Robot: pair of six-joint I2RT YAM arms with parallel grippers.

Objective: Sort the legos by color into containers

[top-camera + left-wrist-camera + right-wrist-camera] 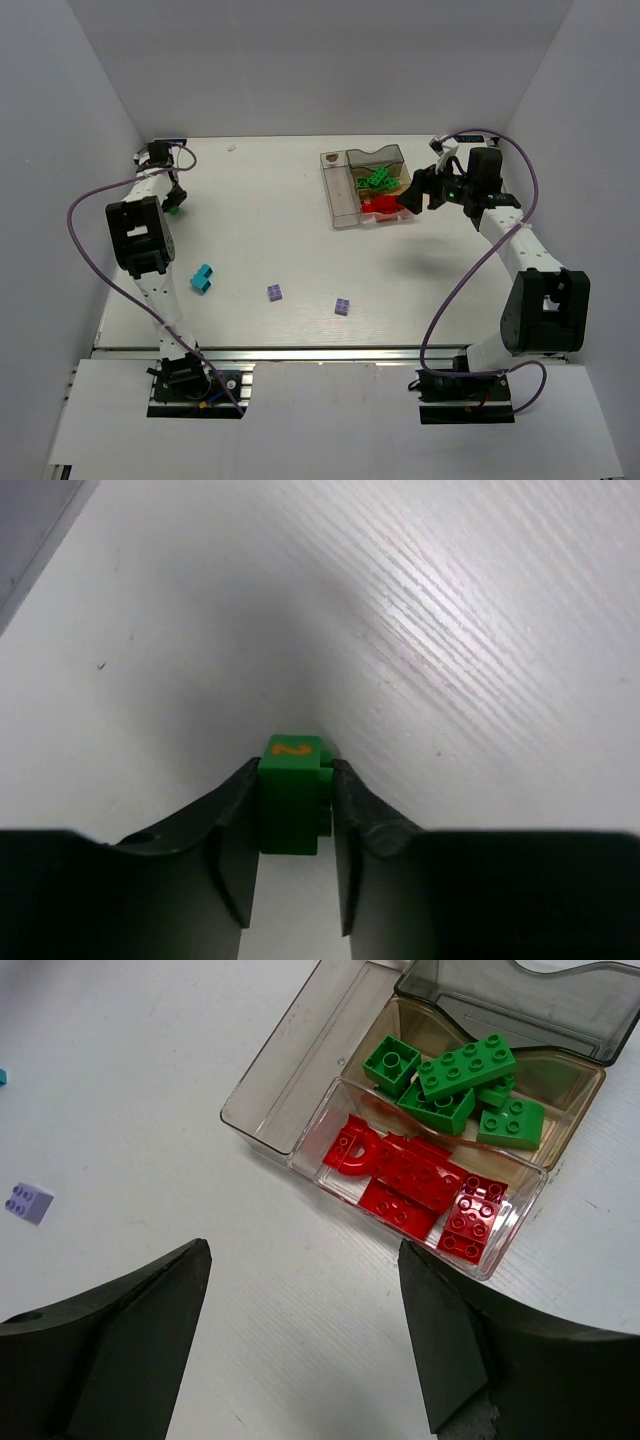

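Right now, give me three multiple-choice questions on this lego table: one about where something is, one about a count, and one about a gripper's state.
1. Where do the red legos lie?
A. in the long narrow compartment
B. in a short compartment of the containers, beside the green pile
C. loose on the table

2. How many lilac legos lie loose on the table?
A. none
B. five
C. two

3. What is the left gripper doing?
A. closed on a green lego
B. open and empty
C. closed on a red lego

Answers:
1 B: the right wrist view shows them in the short compartment next to the green ones.
2 C: the top view shows just two, apart from each other.
3 A: the left wrist view shows the gripper clamping it from both sides.
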